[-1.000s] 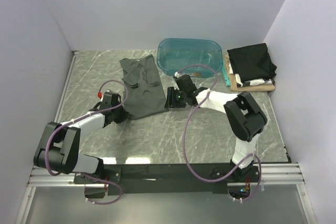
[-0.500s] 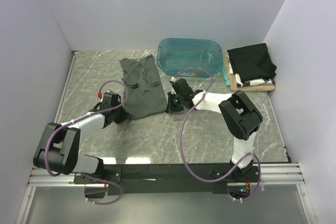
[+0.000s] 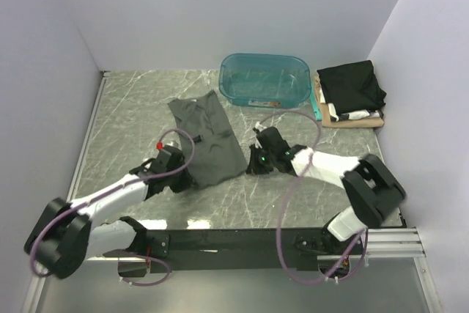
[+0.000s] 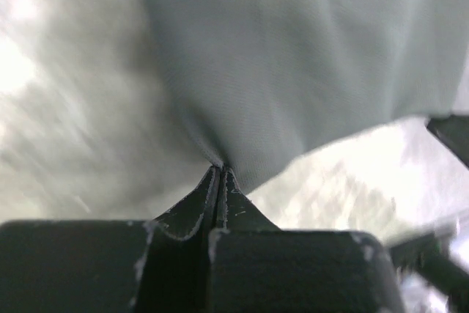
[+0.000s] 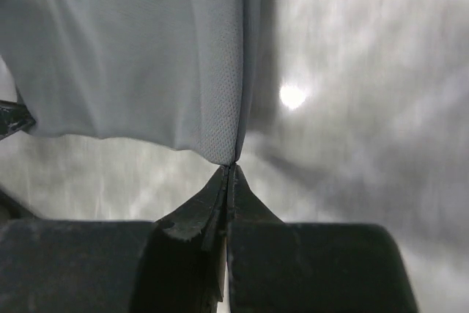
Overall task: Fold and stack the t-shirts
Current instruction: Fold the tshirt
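Evidently the left tool (image 4: 220,169) and right tool (image 5: 231,168), each clenched on a near corner of the charcoal t-shirt (image 3: 207,141), had dragged it nearer along the counter (image 3: 124,108), away from the tub (image 3: 265,56); smoothing for folding appeared under way.

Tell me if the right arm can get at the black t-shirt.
Probably not yet: the right gripper is shut on the grey t-shirt at its corner. Once released, the way to the black t-shirt looks free.
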You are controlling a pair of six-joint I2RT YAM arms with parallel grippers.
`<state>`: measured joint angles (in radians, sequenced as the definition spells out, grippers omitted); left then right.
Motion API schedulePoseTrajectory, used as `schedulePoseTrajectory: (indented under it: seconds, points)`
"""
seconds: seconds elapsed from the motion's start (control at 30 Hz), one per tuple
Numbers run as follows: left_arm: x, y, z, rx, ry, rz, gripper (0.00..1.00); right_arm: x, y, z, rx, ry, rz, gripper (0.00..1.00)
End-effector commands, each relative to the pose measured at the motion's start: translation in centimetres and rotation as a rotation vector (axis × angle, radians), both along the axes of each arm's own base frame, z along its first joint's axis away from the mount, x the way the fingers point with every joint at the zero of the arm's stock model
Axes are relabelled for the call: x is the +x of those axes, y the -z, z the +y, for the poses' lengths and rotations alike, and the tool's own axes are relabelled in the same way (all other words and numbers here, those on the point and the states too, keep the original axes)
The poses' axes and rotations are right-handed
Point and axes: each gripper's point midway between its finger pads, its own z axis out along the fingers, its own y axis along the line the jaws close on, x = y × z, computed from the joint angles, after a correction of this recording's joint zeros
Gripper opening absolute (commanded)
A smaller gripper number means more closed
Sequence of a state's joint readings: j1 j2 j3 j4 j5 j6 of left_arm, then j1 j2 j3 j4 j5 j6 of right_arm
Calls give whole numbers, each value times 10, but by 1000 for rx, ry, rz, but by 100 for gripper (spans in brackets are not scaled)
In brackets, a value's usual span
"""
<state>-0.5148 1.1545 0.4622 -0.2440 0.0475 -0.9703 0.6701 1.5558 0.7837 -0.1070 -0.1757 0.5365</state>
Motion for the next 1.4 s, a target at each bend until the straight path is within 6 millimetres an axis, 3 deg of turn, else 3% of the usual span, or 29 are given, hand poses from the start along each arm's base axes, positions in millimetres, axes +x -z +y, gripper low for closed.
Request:
schedulePoseTrajectory:
  seconds: [0.0, 0.03, 0.1, 0.23, 0.33, 0.5, 0.53, 0.57, 0.6, 0.63, 0.67, 0.73, 0.77, 0.97, 1.2, 1.27, 1.37]
  points:
    - [-36, -8, -6, -24, 5, 43, 1, -34, -1, -21, -27, 32, 9, 0]
    - [-49, -9, -12, -40, 28, 54, 1, -43, -9, -29, -32, 49, 1, 0]
    - [-69, -11, -24, -123, 41, 93, 1, -67, -3, -43, -58, 65, 29, 0]
    - [-99, -43, -44, -234, 119, 43, 1, -105, -23, -59, -16, 67, 42, 0]
    - [-107, -68, -48, -266, 154, 3, 1, -111, -46, -63, 37, 76, 0, 0]
    - [-93, -106, -59, -288, 206, -106, 1, -90, -93, -53, 119, 83, -145, 0]
    - [-86, -104, -56, -236, 190, -123, 1, -85, -97, -50, 119, 83, -159, 0]
    - [-75, -117, -54, -218, 157, -167, 1, -77, -104, -50, 114, 101, -188, 0]
    - [-68, -121, -51, -190, 137, -188, 1, -65, -122, -47, 117, 108, -240, 0]
    - [-63, -118, -46, -143, 113, -188, 1, -58, -124, -43, 105, 108, -251, 0]
    - [-51, -129, -42, -122, 63, -235, 1, -52, -140, -37, 122, 100, -279, 0]
    - [-42, -134, -41, -93, 53, -266, 1, -40, -143, -35, 70, 92, -305, 0]
    - [-35, -144, -45, -106, 39, -294, 1, -30, -158, -33, 73, 108, -338, 0]
    - [-3, -167, -42, -89, -63, -379, 1, 9, -191, -20, 89, 111, -412, 0]
    - [39, -176, -17, -85, -167, -417, 1, 50, -203, -13, 63, 133, -417, 0]
    - [48, -179, -11, -85, -174, -426, 1, 54, -207, -11, 49, 110, -428, 0]
    - [53, -179, -14, -82, -147, -425, 1, 47, -186, -9, 1, 23, -394, 0]
